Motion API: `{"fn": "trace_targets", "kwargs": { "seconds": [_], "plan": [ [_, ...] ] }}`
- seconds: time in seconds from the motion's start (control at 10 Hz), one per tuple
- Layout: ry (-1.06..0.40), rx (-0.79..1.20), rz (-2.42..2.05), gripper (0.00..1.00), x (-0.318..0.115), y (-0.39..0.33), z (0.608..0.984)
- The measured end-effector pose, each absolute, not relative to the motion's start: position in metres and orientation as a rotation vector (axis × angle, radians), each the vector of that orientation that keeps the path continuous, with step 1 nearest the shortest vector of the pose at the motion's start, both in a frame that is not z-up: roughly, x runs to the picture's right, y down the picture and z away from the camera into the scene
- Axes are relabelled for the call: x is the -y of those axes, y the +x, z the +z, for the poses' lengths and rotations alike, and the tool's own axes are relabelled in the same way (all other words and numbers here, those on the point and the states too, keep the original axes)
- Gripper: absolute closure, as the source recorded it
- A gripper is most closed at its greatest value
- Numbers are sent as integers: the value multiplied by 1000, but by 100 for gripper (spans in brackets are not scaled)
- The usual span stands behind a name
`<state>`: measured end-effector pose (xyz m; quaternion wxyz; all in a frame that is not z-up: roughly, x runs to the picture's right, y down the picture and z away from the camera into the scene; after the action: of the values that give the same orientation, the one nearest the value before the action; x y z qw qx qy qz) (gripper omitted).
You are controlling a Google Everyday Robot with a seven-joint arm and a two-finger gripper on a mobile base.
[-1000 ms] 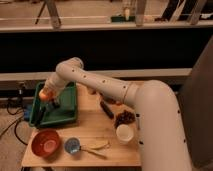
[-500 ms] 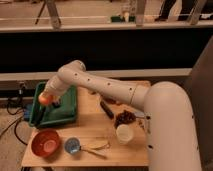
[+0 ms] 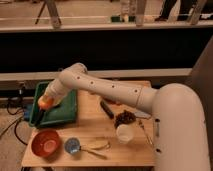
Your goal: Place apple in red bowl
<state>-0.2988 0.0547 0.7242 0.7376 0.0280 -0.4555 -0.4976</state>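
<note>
The apple (image 3: pixel 45 102) is a small orange-red fruit held in my gripper (image 3: pixel 47 103) above the left part of the green tray (image 3: pixel 65 112). The gripper sits at the end of my white arm (image 3: pixel 105 90), which reaches in from the right. The red bowl (image 3: pixel 46 142) is round and shallow with a lighter inside. It stands on the wooden table (image 3: pixel 120 150) at the front left, below the apple and apart from it.
A small blue cup (image 3: pixel 73 146) stands right of the red bowl, with a pale yellowish item (image 3: pixel 97 146) beside it. A white cup (image 3: pixel 124 133), a dark pinecone-like object (image 3: pixel 125 119) and a dark slim item (image 3: pixel 106 109) lie mid-table. A dark wall runs behind.
My gripper with the apple has moved toward the front of the tray, closer to the red bowl.
</note>
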Motion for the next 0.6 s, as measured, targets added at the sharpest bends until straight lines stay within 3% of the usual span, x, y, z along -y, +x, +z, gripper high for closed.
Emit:
{"fn": "trace_targets", "kwargs": {
  "seconds": [0.6],
  "plan": [
    [39,1039,-1088,100,-81,-287,698]
  ]
}}
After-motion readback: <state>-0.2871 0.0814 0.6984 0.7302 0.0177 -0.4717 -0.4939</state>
